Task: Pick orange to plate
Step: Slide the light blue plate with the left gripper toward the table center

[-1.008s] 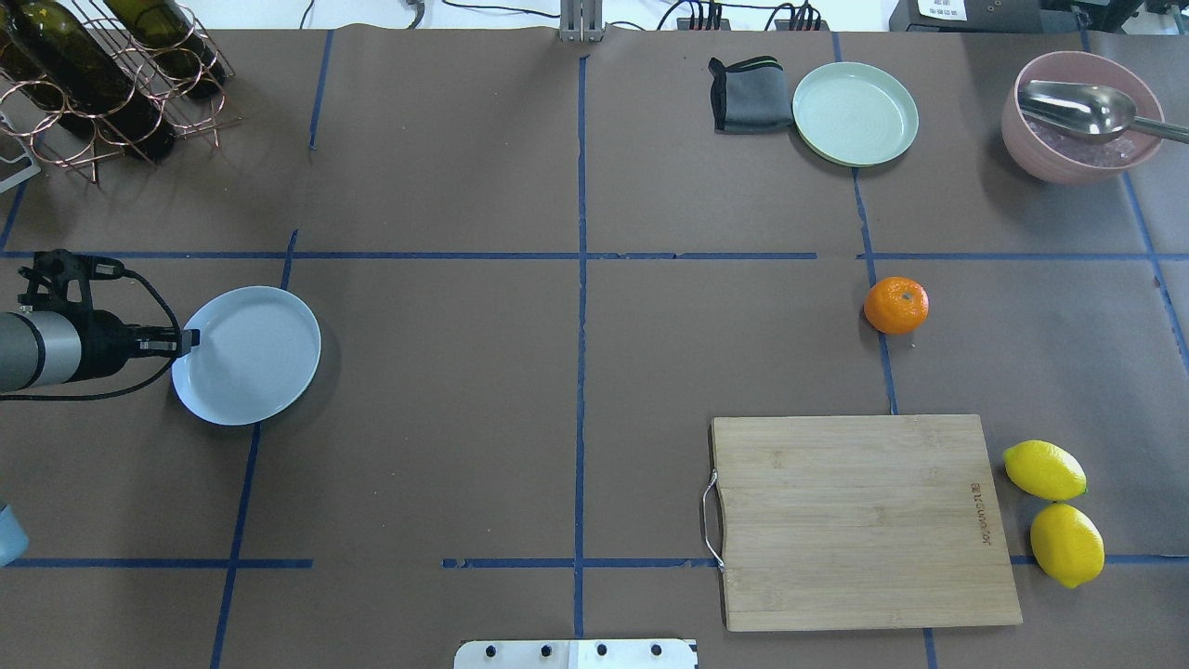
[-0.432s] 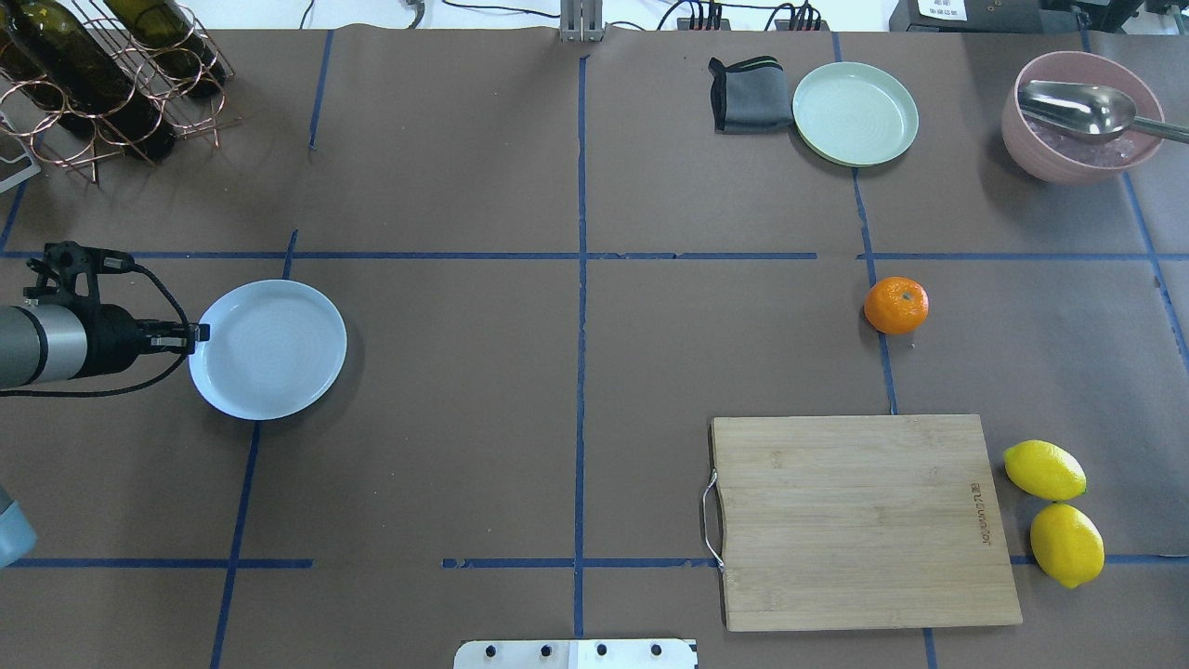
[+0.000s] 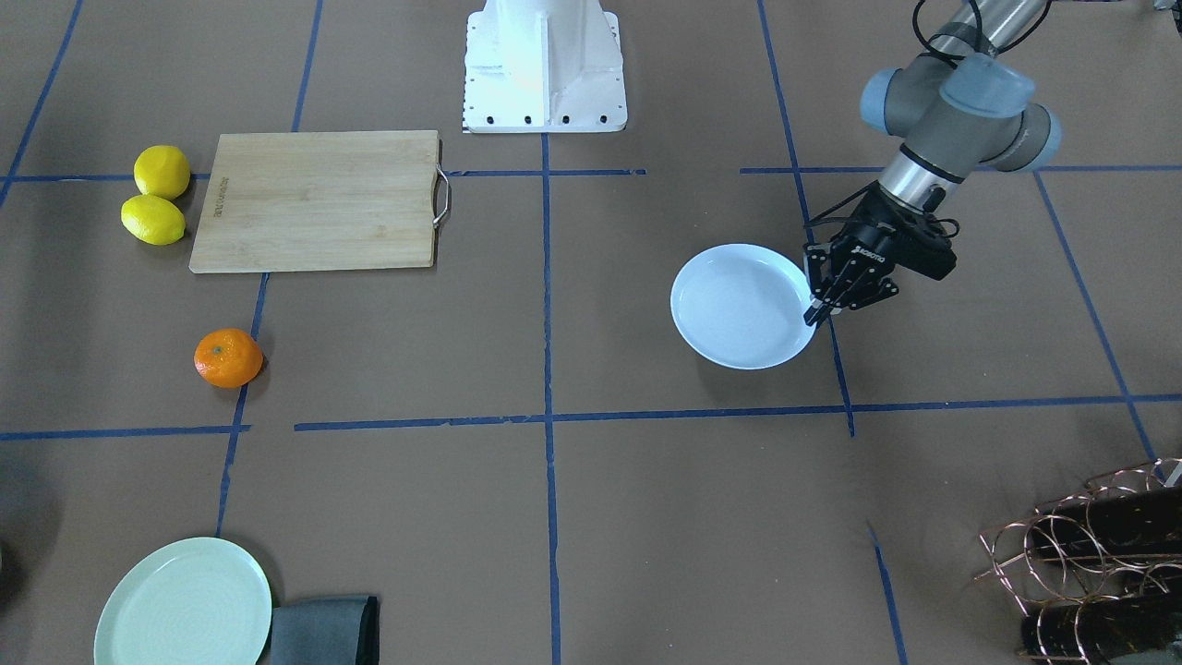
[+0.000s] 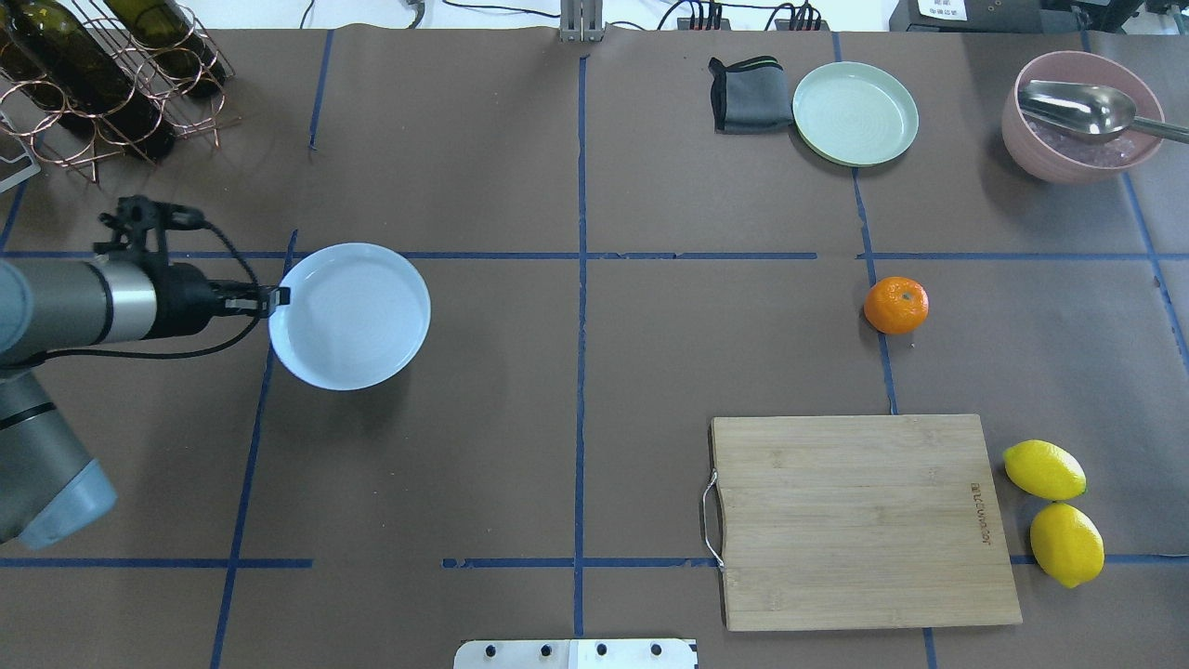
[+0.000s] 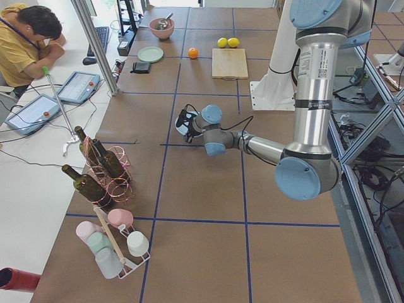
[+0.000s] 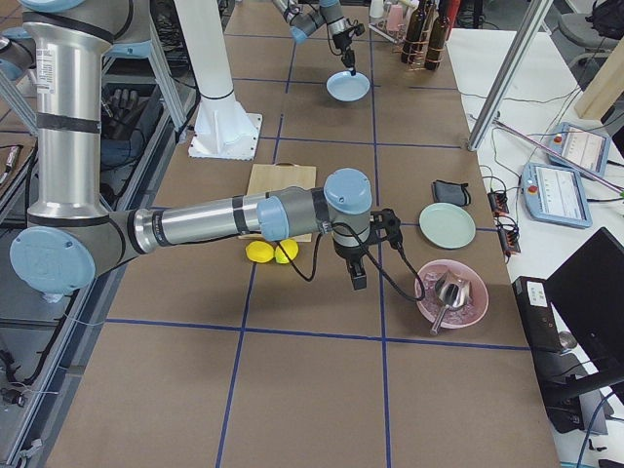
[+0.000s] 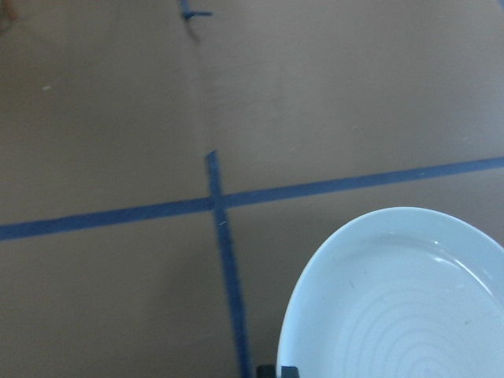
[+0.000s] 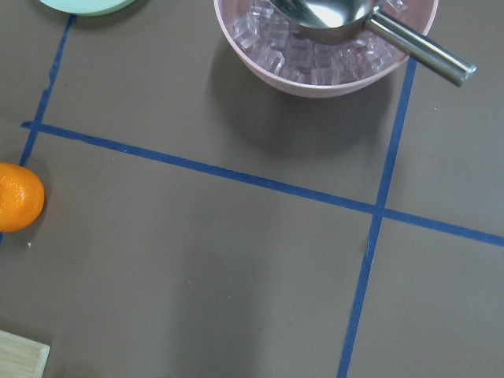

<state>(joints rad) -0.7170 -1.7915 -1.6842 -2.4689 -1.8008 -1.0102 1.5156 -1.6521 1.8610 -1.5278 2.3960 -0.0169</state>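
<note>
Bright, even overhead light; soft shadows beside plate (image 4: 353, 316) and orange (image 4: 896, 306); sharp everywhere except slightly soft left wrist view.

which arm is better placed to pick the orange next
Right. The left gripper is shut on the rim of the plate, far across the table from the orange. The right gripper hangs at the orange's end, and its wrist camera shows the fruit.

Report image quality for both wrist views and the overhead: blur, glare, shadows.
Left wrist view: soft and slightly hazy, the round pale bluish-white plate cropped at the corner. Right wrist view: sharp, bright glare on the metal scoop in the pink bowl, soft shadow below it. Overhead view: evenly lit, faint shadow beside the plate.
</note>
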